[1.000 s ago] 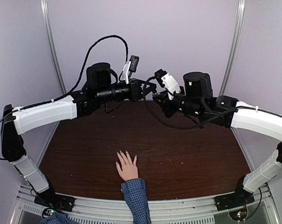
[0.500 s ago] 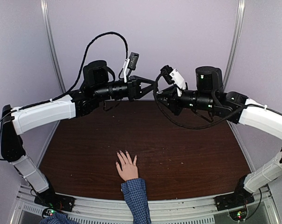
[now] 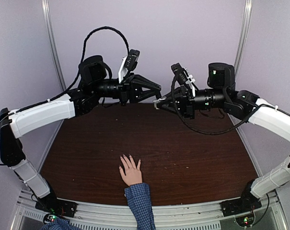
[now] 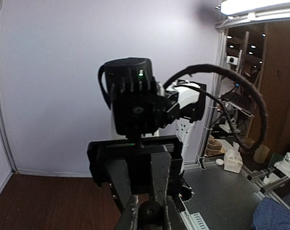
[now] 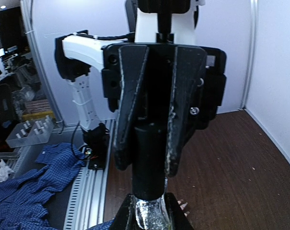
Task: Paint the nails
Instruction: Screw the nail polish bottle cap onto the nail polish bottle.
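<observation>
A light-skinned hand [image 3: 131,171] with spread fingers and a blue checked cuff [image 3: 141,203] lies flat near the table's front edge; its nails are tiny dark tips. My two grippers meet tip to tip high over the back of the table. My right gripper [image 3: 161,102] [image 5: 147,165] is shut on the glassy body [image 5: 149,158] of a small polish bottle. My left gripper [image 3: 153,90] [image 4: 150,216] is shut on the black bottle cap [image 5: 152,216], which shows as a dark round shape [image 4: 151,211] in the left wrist view. The fingertips of the hand [image 5: 183,206] peek out far below.
The dark wood table [image 3: 192,158] is walled in by pale panels behind and at both sides. A metal rail [image 3: 183,215] with both arm bases runs along the front edge. Blue checked cloth [image 5: 20,201] lies off the table beside the rail.
Both wrists have turned and risen a little, the arm bodies drawing slightly apart, while the grippers stay joined at the bottle. The hand has not moved.
</observation>
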`<action>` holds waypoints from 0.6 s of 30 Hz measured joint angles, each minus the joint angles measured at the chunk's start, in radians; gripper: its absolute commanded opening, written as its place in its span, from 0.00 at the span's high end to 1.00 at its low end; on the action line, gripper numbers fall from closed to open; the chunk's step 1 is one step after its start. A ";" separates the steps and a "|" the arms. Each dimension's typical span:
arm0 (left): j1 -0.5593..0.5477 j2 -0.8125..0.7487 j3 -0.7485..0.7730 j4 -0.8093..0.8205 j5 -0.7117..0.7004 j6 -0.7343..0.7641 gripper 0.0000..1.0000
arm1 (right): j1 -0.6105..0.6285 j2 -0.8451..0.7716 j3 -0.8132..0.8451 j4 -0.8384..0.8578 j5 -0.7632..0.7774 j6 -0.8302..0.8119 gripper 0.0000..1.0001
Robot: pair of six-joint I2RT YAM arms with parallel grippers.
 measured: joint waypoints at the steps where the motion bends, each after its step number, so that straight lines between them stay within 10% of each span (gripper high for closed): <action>1: -0.001 0.000 0.005 0.008 0.034 0.003 1.00 | 0.000 0.000 0.001 0.008 -0.037 0.010 1.00; 13: -0.020 0.007 0.057 0.116 0.269 -0.034 1.00 | 0.009 0.077 0.035 0.220 -0.409 0.216 1.00; 18: -0.008 0.006 0.058 0.126 0.267 -0.051 0.73 | 0.001 0.094 0.040 0.246 -0.440 0.238 1.00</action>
